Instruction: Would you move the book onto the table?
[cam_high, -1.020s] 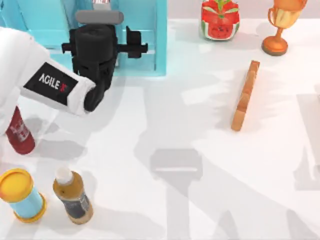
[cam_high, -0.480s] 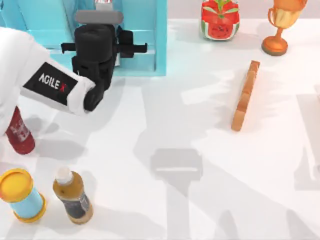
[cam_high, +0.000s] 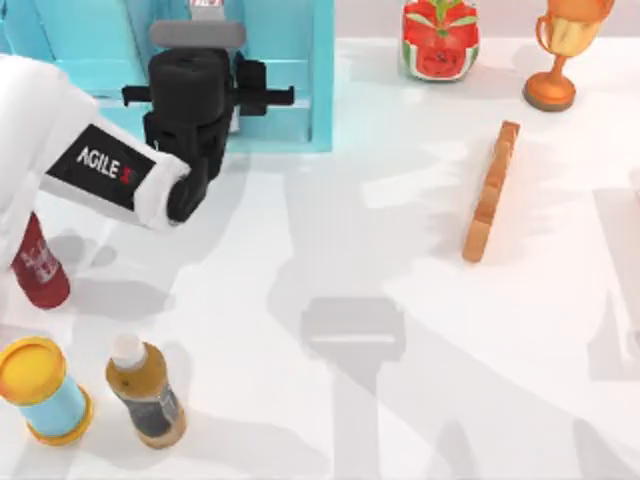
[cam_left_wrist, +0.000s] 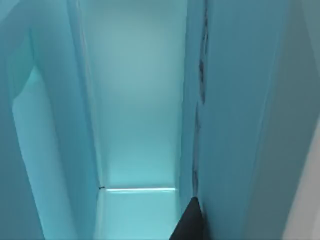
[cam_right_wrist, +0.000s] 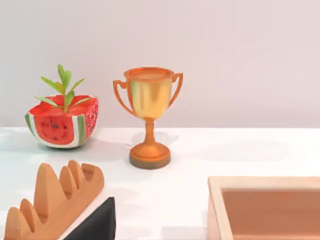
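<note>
My left gripper (cam_high: 203, 72) reaches into the light-blue shelf unit (cam_high: 290, 60) at the table's far left, its black body covering the opening from above. In the left wrist view a tall teal-blue panel, which I take for the book (cam_left_wrist: 235, 110), stands upright inside the shelf. A black tip of the left gripper (cam_left_wrist: 189, 222) rests against its near edge. The white table (cam_high: 330, 250) spreads out in front of the shelf. My right gripper (cam_right_wrist: 95, 225) is parked low at the right, facing the back wall.
A thin orange-brown wooden strip (cam_high: 490, 190) lies right of centre. A watermelon planter (cam_high: 440, 38) and a gold trophy (cam_high: 560, 50) stand at the back right. A red bottle (cam_high: 40, 265), a yellow-lidded can (cam_high: 42, 390) and a brown bottle (cam_high: 145, 390) stand front left. A wooden box (cam_right_wrist: 265, 200) sits by the right gripper.
The left gripper has edged a little deeper into the shelf and slightly left since one second ago. It has held still over the last half second.
</note>
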